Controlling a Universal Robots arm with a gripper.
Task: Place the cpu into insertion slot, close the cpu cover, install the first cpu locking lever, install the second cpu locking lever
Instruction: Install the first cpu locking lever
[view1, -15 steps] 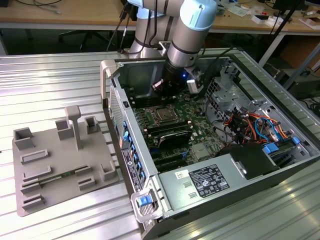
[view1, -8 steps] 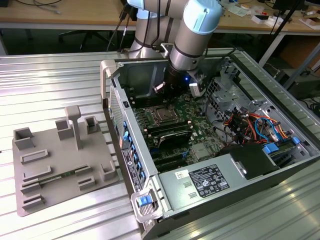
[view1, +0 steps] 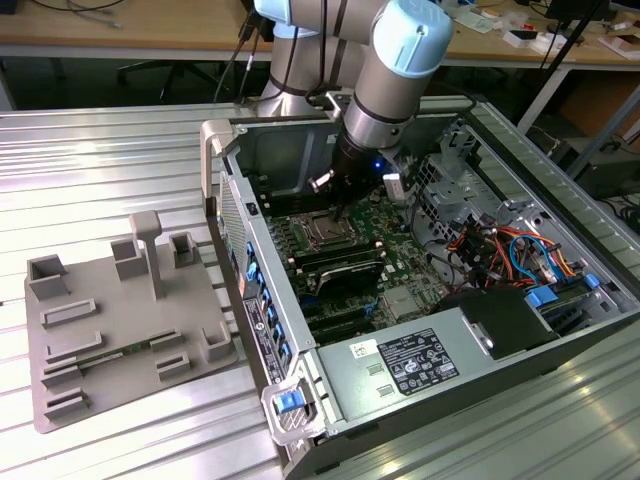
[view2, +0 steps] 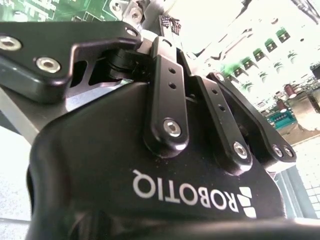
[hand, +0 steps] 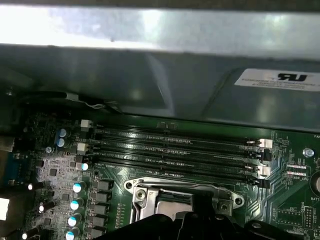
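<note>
Computer case (view1: 420, 330) on table (view1: 100, 150), fixture plate (view1: 120, 330) at exterior view's left, insertion slot (view1: 322, 230) inside case.

We see white lettering (view2: 195, 195) printed upside down across the lower part of a black housing (view2: 100, 165) in the second wrist view. In the exterior view, a white printed label (view1: 405, 362) lies on top of the grey power supply box (view1: 345, 395); its small print is illegible. In the first wrist view, a white sticker (hand: 282, 79) sits on the metal wall (hand: 175, 90), and tiny white markings (hand: 295, 177) dot the green board (hand: 285, 205).
</note>
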